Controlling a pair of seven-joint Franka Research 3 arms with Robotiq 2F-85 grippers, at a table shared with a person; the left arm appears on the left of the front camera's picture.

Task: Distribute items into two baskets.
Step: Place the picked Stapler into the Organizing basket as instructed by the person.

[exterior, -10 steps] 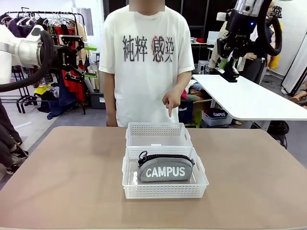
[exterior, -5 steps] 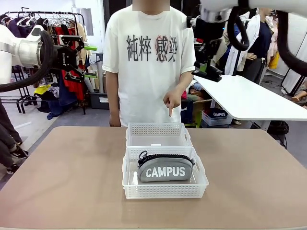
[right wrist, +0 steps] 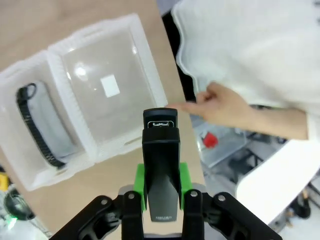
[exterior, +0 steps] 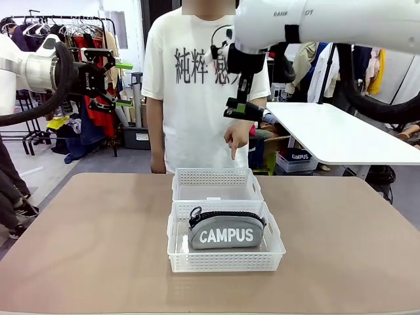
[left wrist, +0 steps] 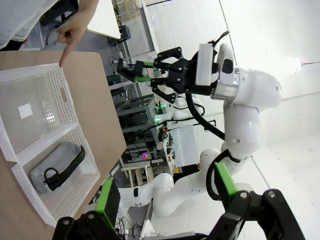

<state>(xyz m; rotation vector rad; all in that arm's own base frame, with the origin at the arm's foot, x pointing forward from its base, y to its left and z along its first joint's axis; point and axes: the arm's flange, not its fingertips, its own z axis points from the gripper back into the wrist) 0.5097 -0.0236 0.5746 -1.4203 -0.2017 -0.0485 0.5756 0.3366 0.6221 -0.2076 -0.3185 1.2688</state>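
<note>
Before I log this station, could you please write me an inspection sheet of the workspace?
Surface: brown table, bare around the baskets.
Job's things: CAMPUS pouch in the near basket; far basket holds nothing; stapler in the right pincer.
Clutter: nothing seen.
Grippers: left pincer open, held high; right pincer shut on the stapler above the far basket.
Cables: black hoses along both arms.
Surroundings: person's hand pointing down at the far basket; clothes rack behind.
</note>
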